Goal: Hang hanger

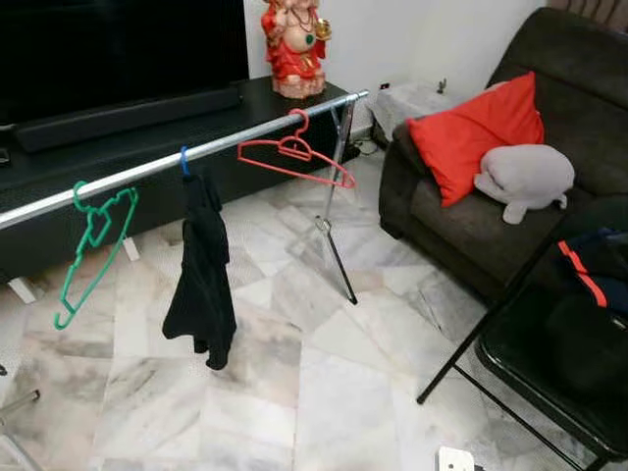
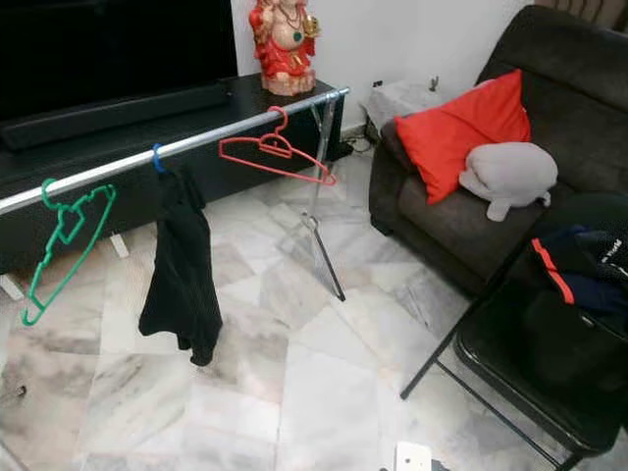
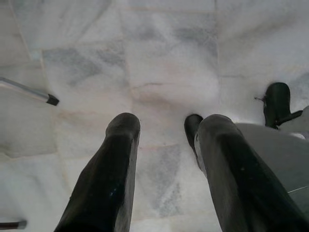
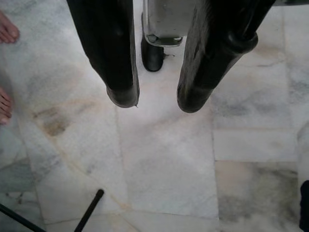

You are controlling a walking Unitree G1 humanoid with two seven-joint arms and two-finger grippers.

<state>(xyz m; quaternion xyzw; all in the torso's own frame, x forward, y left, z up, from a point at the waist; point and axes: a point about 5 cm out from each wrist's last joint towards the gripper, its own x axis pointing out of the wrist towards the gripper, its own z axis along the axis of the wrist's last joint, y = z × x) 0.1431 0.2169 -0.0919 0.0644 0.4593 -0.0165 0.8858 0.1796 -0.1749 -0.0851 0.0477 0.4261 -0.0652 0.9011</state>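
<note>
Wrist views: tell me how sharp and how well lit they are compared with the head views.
Left wrist view: bright marble floor, left pincer soft, close and open. Right wrist view: evenly lit, right pincer open over the tiles. Head views: fairly sharp, the black garment and folding chair lose detail in the dark.

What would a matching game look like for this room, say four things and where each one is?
Things:
1. green hanger
2. black garment
3. red cushion
4. statue

Places:
A. on the sofa
B. on the dark cabinet
C. on the rail, nearest its left end
D. on the rail, under a blue hook, between two hangers

Pairs: 1-C, 2-D, 3-A, 4-B
</note>
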